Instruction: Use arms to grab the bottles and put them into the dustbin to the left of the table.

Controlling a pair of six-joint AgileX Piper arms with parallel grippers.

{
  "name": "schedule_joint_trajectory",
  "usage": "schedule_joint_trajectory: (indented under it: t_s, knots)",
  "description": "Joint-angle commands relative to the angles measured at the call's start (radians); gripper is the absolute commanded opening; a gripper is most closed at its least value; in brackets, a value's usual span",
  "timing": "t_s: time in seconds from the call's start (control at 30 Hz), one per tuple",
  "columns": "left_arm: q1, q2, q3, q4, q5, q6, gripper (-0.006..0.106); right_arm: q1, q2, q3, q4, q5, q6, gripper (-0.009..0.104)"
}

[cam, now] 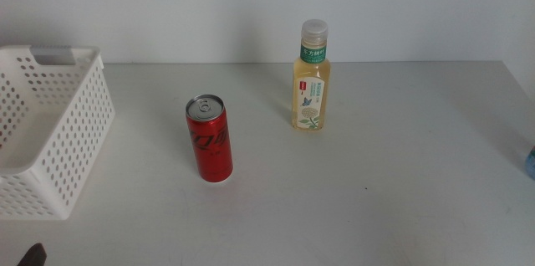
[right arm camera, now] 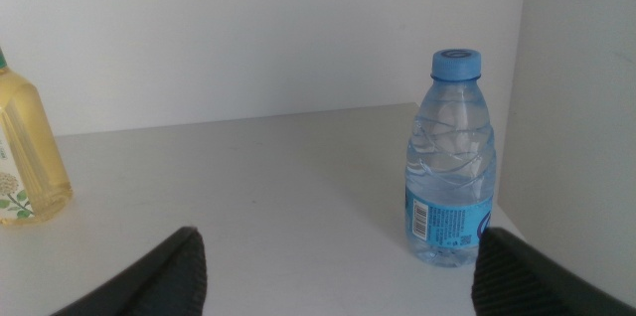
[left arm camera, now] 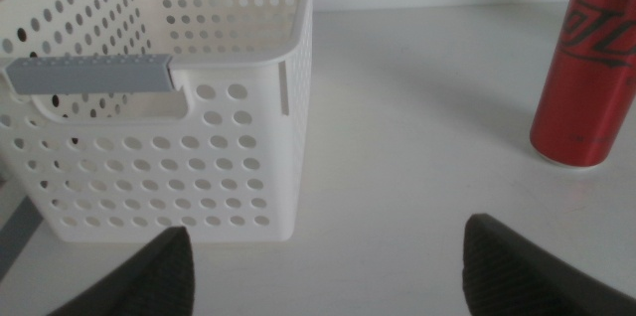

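- Bottles stand upright on our table (cam: 376, 182), none yet in the bin.
- Bin (cam: 50, 132) sits at the table's left edge; our left wrist view shows its holed wall and grey handle strip (left arm camera: 89, 75).
- Tea bottle (cam: 313, 78) stands far back, right of centre.
- Red can (cam: 209, 140) stands near the middle, well apart from the bin.
- Water bottle (right arm camera: 450, 162) stands by the right edge, blue cap on.
- Our left gripper (left arm camera: 328, 266) is low beside the bin, jaws spread, holding nothing.
- Our right gripper (right arm camera: 338, 271) faces the water bottle, jaws spread, holding nothing.
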Motion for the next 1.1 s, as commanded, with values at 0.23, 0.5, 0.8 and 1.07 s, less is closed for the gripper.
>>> schedule_joint_trajectory:
  t_s: [0.23, 0.5, 0.8, 1.07]
  knots:
    - [-0.112, 0.35, -0.094, -0.076, -0.325, 0.017, 0.091, -0.005, -0.021, -0.01, -0.012, -0.07, -0.006, 0.094]
    - [-0.274, 0.735, -0.119, -0.075, -0.717, 0.038, 0.091, -0.005, -0.021, -0.01, -0.012, -0.07, -0.006, 0.094]
    - [-0.315, 1.038, -0.119, -0.069, -1.002, 0.038, 0.091, -0.005, -0.021, -0.01, -0.012, -0.07, -0.006, 0.094]
    - [-0.315, 1.136, -0.083, -0.066, -1.182, 0.038, 0.091, -0.005, -0.021, -0.01, -0.012, -0.07, -0.006, 0.094]
